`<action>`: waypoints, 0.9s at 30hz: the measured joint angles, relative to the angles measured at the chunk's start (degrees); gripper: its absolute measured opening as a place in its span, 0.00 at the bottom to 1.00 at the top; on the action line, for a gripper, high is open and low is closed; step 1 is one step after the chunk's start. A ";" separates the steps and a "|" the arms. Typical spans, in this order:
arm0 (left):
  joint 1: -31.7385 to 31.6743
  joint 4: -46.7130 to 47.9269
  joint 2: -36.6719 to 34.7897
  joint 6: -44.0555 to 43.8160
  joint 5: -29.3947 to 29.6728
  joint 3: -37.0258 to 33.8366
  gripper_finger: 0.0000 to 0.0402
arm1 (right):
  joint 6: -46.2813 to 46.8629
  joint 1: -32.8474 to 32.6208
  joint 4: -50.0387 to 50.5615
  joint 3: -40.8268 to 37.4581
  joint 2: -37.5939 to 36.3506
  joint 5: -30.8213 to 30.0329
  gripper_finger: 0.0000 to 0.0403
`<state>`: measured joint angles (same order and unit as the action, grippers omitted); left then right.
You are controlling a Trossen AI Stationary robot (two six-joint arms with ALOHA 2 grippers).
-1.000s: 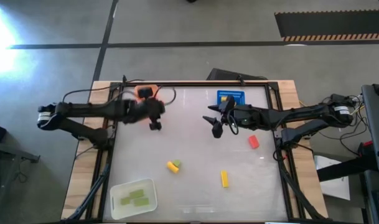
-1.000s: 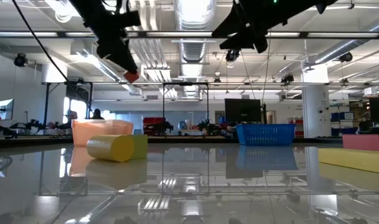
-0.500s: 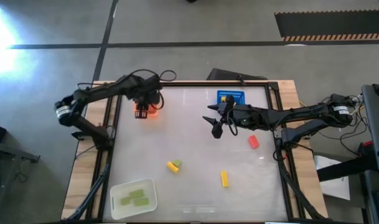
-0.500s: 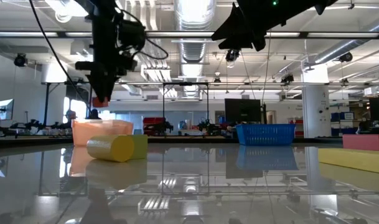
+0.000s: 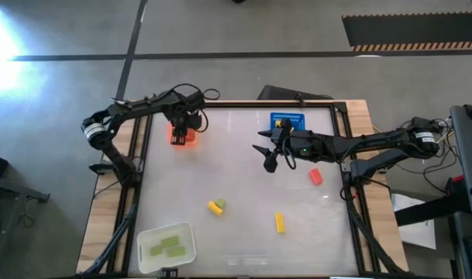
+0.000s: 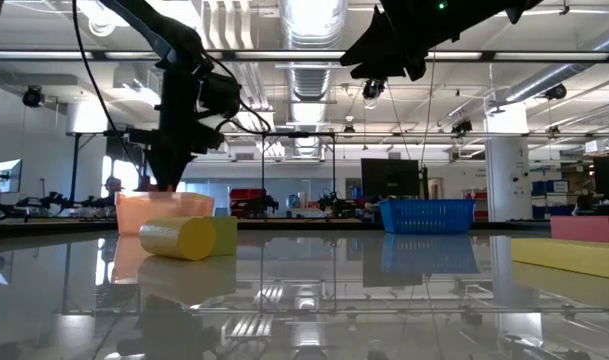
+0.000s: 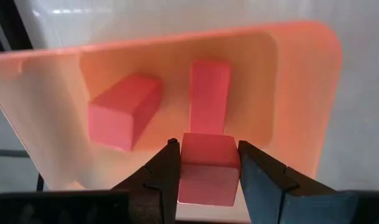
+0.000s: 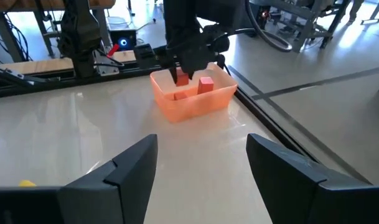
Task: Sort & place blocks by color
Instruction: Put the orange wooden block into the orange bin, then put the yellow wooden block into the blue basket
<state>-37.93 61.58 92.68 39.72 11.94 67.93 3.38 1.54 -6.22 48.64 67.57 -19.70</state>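
Note:
My left gripper (image 5: 181,133) stands over the orange tray (image 5: 180,136) at the table's far left, pointing down, shut on a red block (image 7: 208,168). Two more red blocks (image 7: 124,111) (image 7: 209,93) lie on the tray's floor. My right gripper (image 5: 269,160) hovers open above the middle of the table, its fingers (image 8: 130,165) wide apart. Loose on the table are a red block (image 5: 315,176), a yellow bar (image 5: 280,222), and a yellow piece touching a green one (image 5: 215,206). My left gripper pinches the red block by two opposite side faces (image 7: 188,163) between its two fingers. The fingers come from above, pointing down into the orange tray. The block sits at about the height of the tray's rim (image 8: 182,79), above the two blocks lying there.
A white tray (image 5: 167,246) with green blocks sits at the near left corner. A blue basket tray (image 5: 287,121) stands at the far edge, right of centre. The table's raised frame runs around the glossy top.
My left arm has moved a short way across, turned to point down and lowered over the orange tray, keeping the red block in its fingers. My right arm has kept still.

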 joint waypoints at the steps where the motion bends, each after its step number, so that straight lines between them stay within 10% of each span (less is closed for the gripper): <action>1: -0.02 -0.68 0.02 0.06 -0.72 -0.06 0.29 | 0.00 0.00 0.00 0.00 0.00 0.00 0.58; 27: 0.46 -6.49 -2.65 -4.15 -1.19 -1.62 0.38 | 0.31 0.00 1.66 0.00 0.02 0.11 0.59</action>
<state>-37.47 55.09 90.04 35.57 10.75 66.30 3.69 1.54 -4.56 48.64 67.59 -19.59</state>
